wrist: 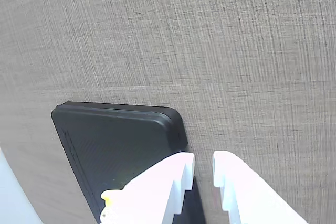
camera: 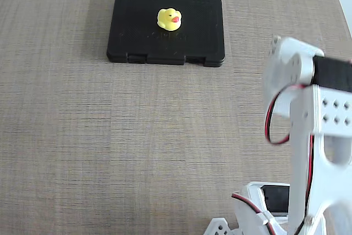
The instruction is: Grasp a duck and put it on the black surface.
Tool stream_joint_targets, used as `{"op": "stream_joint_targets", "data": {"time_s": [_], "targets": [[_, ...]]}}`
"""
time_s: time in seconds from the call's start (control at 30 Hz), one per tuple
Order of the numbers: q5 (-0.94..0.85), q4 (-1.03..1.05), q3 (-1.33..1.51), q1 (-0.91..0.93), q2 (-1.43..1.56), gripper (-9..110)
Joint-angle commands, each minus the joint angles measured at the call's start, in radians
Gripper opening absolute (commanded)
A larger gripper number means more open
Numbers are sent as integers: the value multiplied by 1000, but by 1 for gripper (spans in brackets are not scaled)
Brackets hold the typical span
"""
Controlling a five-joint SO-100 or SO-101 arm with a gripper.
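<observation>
The duck sits upright on the black surface, clear of the arm. The pincer is empty, jaws slightly parted. Retract it high, avoiding contact with the slab on the bench.

Hidden and cut-off parts in both views

In the fixed view the arm runs off the right and bottom edges, and the end effector is in sight. In the wrist view the end effector covers most of the duck, leaving what seems a yellow sliver; the black surface is cut by the bottom edge.
</observation>
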Motion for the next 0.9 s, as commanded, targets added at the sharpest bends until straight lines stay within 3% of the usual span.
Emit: {"op": "stream_joint_targets", "data": {"time_s": [0.0, 0.27, 0.87], "targets": [[-9, -74, 207, -3, 351, 1], [-8, -98, 466, -28, 554, 0], [5, -87, 635, -106, 790, 0]]}}
